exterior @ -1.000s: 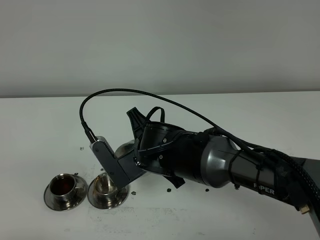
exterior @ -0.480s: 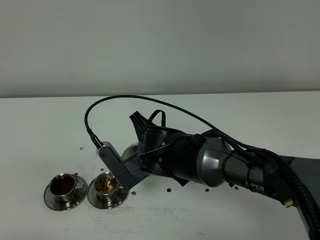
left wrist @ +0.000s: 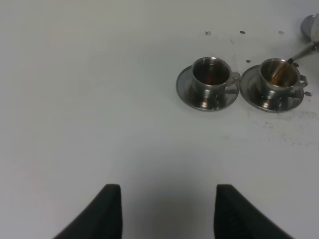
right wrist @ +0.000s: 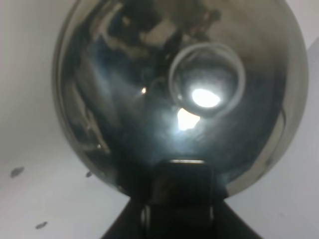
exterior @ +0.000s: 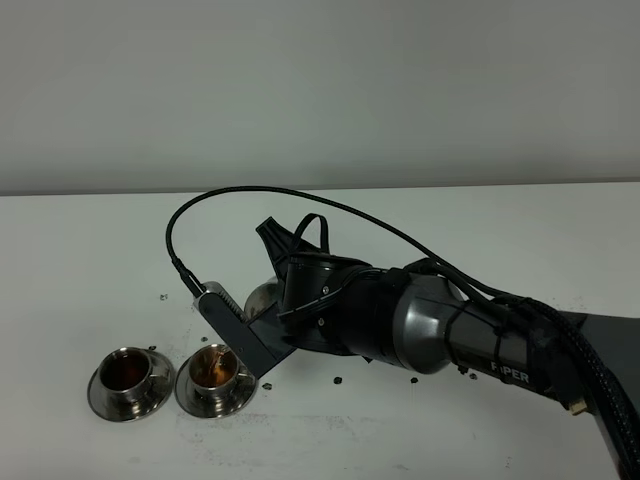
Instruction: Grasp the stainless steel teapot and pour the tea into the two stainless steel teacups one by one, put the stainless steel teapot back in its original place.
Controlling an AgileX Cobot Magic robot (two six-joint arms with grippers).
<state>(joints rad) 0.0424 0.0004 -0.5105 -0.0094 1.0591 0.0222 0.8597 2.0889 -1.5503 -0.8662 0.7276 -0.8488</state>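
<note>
The stainless steel teapot (exterior: 259, 296) hangs tilted over the right one of the two teacups (exterior: 213, 369), mostly hidden behind the right arm. My right gripper (right wrist: 182, 180) is shut on the teapot (right wrist: 174, 84), whose mirror body fills the right wrist view. A thin stream of tea (left wrist: 280, 72) runs from the spout (left wrist: 305, 50) into that cup (left wrist: 280, 75), which shows reddish-brown liquid. The left teacup (exterior: 125, 373) (left wrist: 211, 74) holds dark tea. Each cup sits on a round saucer (left wrist: 186, 92). My left gripper (left wrist: 167, 211) hovers open and empty, well short of the cups.
The right arm (exterior: 470, 335) lies across the middle of the white table (exterior: 90, 240), with a black cable (exterior: 250, 190) looping above it. Small dark specks (exterior: 338, 380) dot the table around the cups and under the arm.
The right arm has lifted a little and tipped the teapot further. Tea has begun to flow into the right cup, which now shows brown liquid. The left arm has not moved.
</note>
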